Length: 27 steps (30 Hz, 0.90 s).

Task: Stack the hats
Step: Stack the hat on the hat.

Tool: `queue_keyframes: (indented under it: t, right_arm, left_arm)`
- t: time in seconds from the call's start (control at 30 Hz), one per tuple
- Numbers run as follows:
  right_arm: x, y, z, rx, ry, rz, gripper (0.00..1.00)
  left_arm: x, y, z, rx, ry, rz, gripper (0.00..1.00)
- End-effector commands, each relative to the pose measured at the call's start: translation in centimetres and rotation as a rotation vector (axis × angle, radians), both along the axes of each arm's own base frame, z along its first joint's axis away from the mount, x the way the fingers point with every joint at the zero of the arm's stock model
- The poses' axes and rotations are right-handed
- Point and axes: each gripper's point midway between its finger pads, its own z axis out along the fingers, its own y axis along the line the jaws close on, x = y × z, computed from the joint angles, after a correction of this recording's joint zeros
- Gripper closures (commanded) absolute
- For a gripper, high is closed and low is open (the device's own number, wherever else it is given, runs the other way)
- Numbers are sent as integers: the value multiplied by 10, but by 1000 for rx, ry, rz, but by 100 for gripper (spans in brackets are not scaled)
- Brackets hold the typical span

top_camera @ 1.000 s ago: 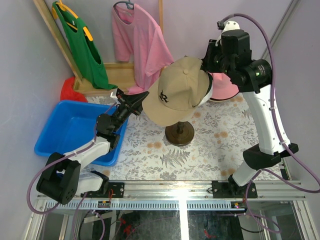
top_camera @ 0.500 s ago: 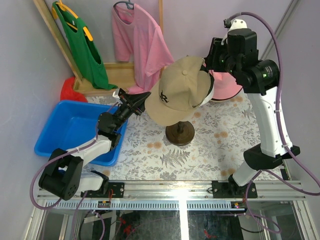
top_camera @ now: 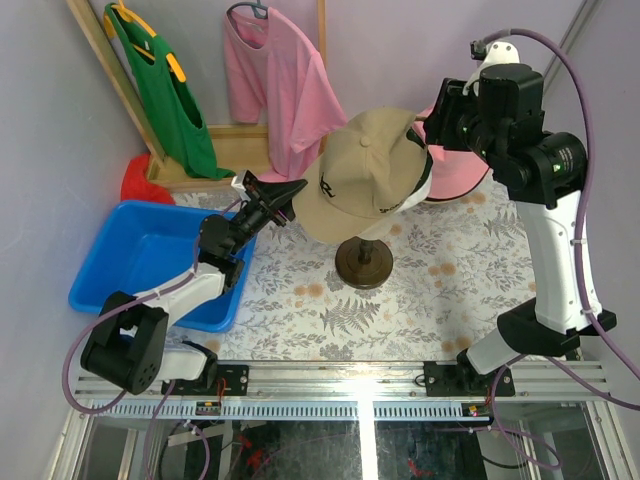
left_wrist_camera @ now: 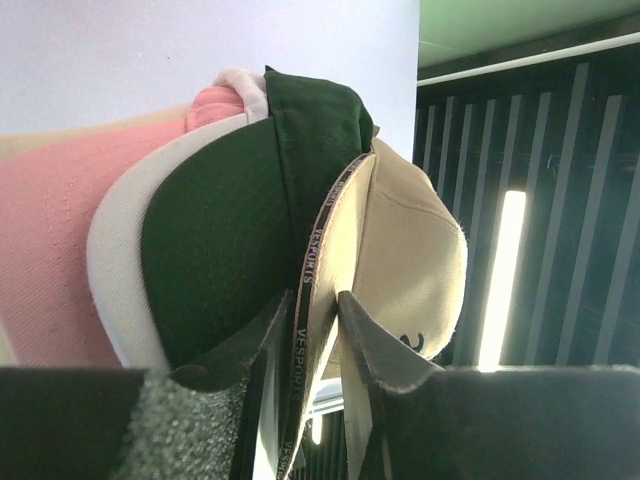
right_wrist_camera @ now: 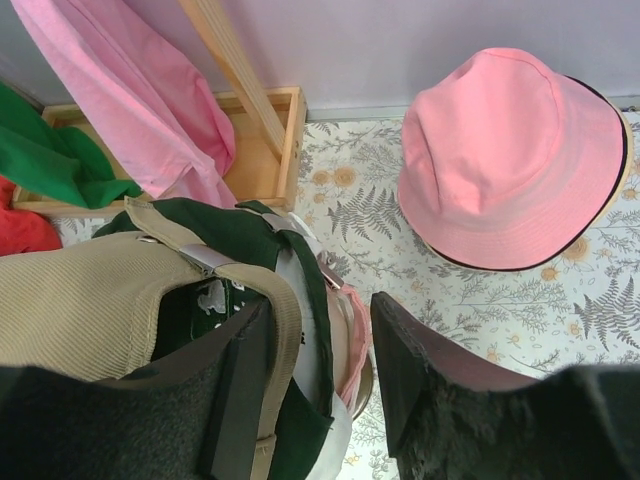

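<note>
The left jaws are closed on the brim edge of the tan cap [top_camera: 370,170]. The brim's taped seam runs up between them and they are clamped on it. Just past that brim, on the side away from the tan crown, is the dark green cap [left_wrist_camera: 220,230], tucked directly under the tan one.

The right jaws are wide apart and hold nothing. They hover at the back of the same stack. Right below them lie the tan cap's ribbed back and buckle strap, then the green cap, then a thin strip of the pink cap [right_wrist_camera: 357,345] showing underneath. The stacked caps sit on a stand with a round dark base [top_camera: 362,265], between the two sets of jaws.

Beyond the right jaws and off to their right, the pink bucket hat [right_wrist_camera: 510,150] lies crown up on the floral-covered bench [top_camera: 450,270], apart from the stack. Behind the left jaws sits a blue tub [top_camera: 140,250]. Farther back hangs a pink shirt [top_camera: 285,90].
</note>
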Motion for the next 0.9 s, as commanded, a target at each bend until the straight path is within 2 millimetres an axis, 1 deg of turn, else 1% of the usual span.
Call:
queue_keyframes:
  t: [0.0,0.17,0.4,0.6,0.67,0.77,0.8,0.83,0.87]
  right_arm:
    - [-5,-5,-3,-9,11,-2,49]
    - [-5,-13,-19,-43,35,-30,49]
    - [-7,-25,-35,-100,71,-77,48]
    - [-2,-32,-52,-119,103,-103,48]
    - [-1,-32,-48,-114,91,-109,48]
    - [0,-34,-29,-98,54,-115,48]
    - [1,-33,-27,-103,63,-112,47]
    - [1,-31,-21,-97,57,-106,47]
    - [0,-30,-17,-87,50,-100,47]
  left_arm:
    - [-1,-4,13,-49,30,-72,76]
    - [0,-7,10,-42,36,-78,73]
    - [-1,-11,11,-24,32,-97,66]
    - [-2,-13,9,-15,36,-107,63]
    - [-2,-14,7,-10,38,-108,63]
    - [-1,-13,7,-10,38,-105,64]
    - [-1,-13,8,-11,36,-105,65]
    - [-1,-13,8,-12,35,-106,71]
    - [-1,-13,9,-14,36,-104,83]
